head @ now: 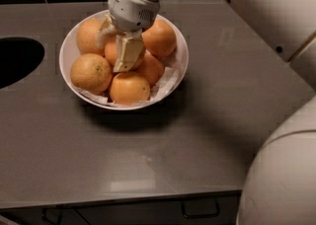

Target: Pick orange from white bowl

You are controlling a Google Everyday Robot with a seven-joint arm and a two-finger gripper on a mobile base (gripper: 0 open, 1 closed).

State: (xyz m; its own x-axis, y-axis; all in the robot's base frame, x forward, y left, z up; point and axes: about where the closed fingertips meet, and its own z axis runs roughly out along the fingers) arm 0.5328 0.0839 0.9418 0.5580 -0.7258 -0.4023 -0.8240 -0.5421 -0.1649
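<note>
Pale gripper (127,54) low in centre of wide glossy white bowl (183,56), against the middle round deep-coloured orange (113,51). Hemmed on every side by neighbouring oranges (91,73), gaps narrow. Flat grey countertop (148,160) open around bowl. Bulky white arm (256,7) overhangs back right.

Gripper (122,54) is upper centre-left of frame, cream-yellow at its lower end. Above it is the wrist housing (131,7), a rounded white shell with a thin tan seam ring near the top and a small dotted patch, probably a grille. The arm link (256,7) in the upper right is smooth glossy white with two small dark holes. A large rounded white cover (281,179) fills the lower right.
</note>
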